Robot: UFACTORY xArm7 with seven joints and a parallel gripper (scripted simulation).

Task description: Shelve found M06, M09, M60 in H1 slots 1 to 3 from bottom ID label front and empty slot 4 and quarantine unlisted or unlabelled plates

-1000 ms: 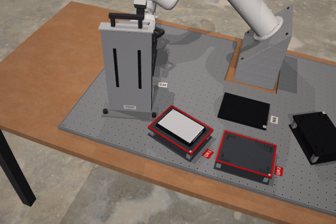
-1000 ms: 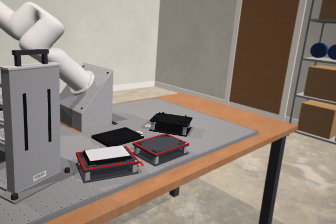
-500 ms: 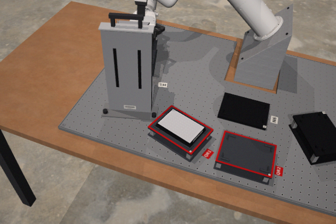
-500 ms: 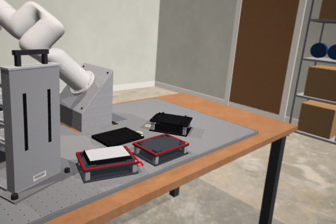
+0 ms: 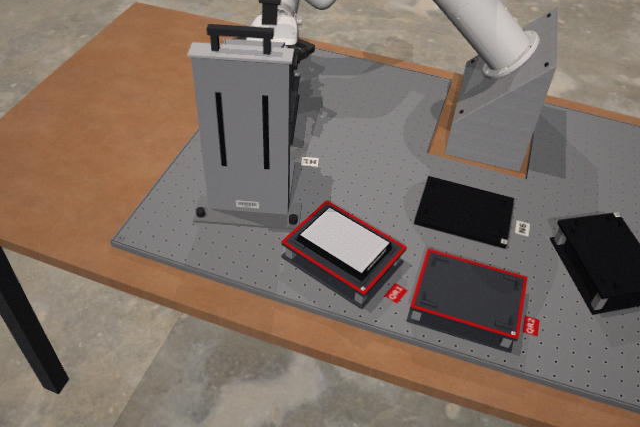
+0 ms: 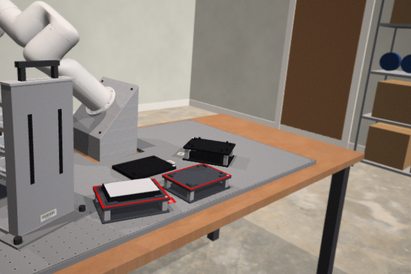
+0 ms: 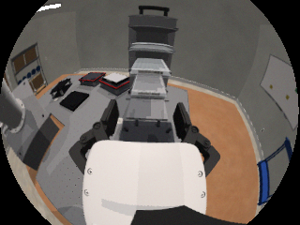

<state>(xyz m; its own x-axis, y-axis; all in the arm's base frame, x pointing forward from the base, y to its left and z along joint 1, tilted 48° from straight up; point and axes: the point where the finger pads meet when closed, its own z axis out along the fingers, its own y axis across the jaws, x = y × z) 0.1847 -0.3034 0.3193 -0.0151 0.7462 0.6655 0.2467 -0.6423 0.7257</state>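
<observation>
Facing the open front of the plate hotel (image 7: 152,44) straight ahead, the tool (image 7: 149,119) is hanging with its fingers spread wide and gripping nothing, seemingly lining up on a shelved plate (image 7: 149,82) just beyond its fingertips.

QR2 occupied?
No. In the top view the red-framed QR2 nest shows only its bare dark deck and corner locators; the one plate sits on QR1.

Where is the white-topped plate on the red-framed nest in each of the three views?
Top: plate low centre, right of the hotel tower.
Exterior: plate lower left, right of the tower.
Wrist: small, upper left, left of the tower.
Shared landmark: the tower's black handle.
</observation>
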